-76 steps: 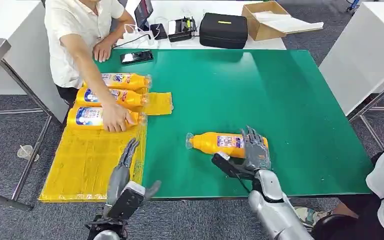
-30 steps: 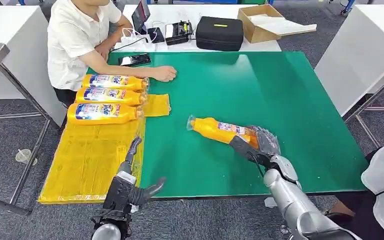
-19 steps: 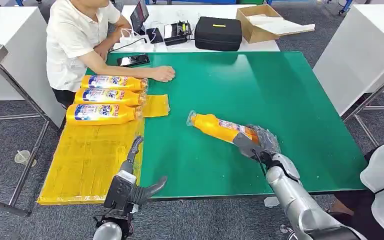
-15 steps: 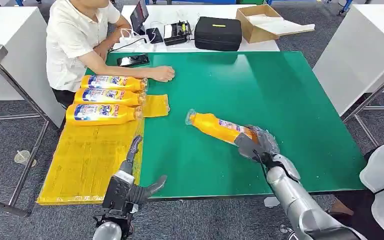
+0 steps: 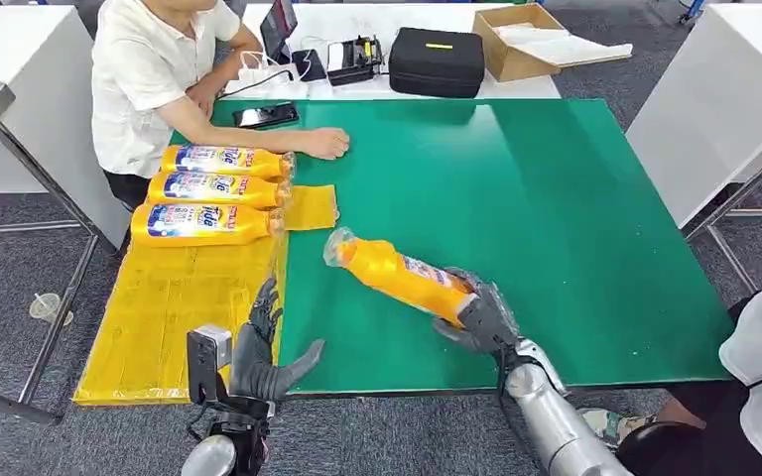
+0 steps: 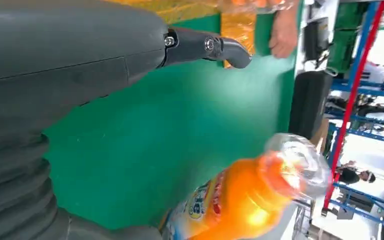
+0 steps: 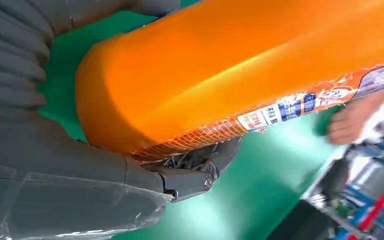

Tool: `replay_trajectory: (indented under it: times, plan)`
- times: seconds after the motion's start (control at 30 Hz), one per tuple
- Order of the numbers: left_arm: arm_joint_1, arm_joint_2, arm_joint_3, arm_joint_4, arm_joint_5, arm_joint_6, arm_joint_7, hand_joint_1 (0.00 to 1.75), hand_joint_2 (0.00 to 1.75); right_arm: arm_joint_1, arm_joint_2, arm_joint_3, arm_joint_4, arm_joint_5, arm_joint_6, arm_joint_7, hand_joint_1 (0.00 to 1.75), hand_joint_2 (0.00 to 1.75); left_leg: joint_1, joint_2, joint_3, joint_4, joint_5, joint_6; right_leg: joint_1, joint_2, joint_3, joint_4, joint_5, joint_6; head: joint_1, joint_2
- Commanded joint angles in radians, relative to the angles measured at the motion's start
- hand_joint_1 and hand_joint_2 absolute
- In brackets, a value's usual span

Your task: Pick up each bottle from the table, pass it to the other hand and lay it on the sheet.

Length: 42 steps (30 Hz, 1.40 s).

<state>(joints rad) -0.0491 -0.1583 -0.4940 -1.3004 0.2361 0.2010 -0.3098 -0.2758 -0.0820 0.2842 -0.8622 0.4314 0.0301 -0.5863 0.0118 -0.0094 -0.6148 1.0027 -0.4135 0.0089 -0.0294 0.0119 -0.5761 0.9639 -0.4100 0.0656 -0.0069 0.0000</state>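
1. Right hand [image 5: 478,322]: fingers clamped on orange bottle [image 5: 397,276] base, lifted above green desk [image 5: 556,218], cap pointing far-left.
2. Left hand [image 5: 261,349]: fingers apart, empty, near yellow sheet [image 5: 169,317].

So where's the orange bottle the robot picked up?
In the head view, the orange bottle is in the robot's right hand, near the front middle of the green table, its capped end pointing toward the yellow sheet.

"Tide" on the sheet's bottles [image 5: 198,223]
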Motion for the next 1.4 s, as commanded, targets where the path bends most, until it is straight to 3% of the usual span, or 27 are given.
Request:
replay_trajectory:
  times: [0.03,0.2,0.33,0.73,1.4]
  plan:
    - [-0.046,0.021,-0.026,0.079,0.012,-0.006,0.003,0.0,1.75,0.006,0.015,0.047,-0.071,-0.01,0.008,0.003,1.75,1.75,0.0,0.0,0.002,0.0,-0.002,0.0,0.001,-0.001,0.003,0.0,-0.002,-0.003,0.0,0.0]
    - [-0.047,0.023,-0.029,0.079,0.024,-0.011,0.005,0.0,1.75,0.007,0.017,0.052,-0.075,-0.021,0.009,-0.016,1.75,1.75,0.0,0.0,-0.001,0.0,-0.002,0.0,0.0,-0.002,0.0,0.0,-0.002,-0.003,0.0,0.0]
    - [-0.062,0.025,-0.038,0.075,0.038,-0.033,-0.004,0.0,1.75,0.024,0.074,0.106,-0.108,-0.035,0.034,-0.033,1.75,1.75,0.0,0.001,-0.001,0.0,-0.002,0.0,0.0,0.0,-0.001,0.0,-0.002,-0.004,0.0,0.0]
    - [-0.126,0.01,-0.058,0.083,0.075,-0.053,-0.011,0.0,1.75,-0.064,0.186,0.285,0.11,-0.061,0.044,-0.065,1.75,1.75,0.002,0.003,0.0,0.0,-0.002,0.0,0.002,0.0,0.0,0.0,-0.001,-0.004,0.0,0.0]
    - [-0.153,0.016,-0.058,0.043,0.127,-0.072,-0.03,0.0,1.75,-0.075,0.199,0.358,0.156,-0.107,0.06,-0.078,1.75,1.75,0.002,-0.001,-0.001,0.001,-0.002,0.0,0.002,-0.003,0.0,0.001,-0.003,-0.005,0.0,0.0]
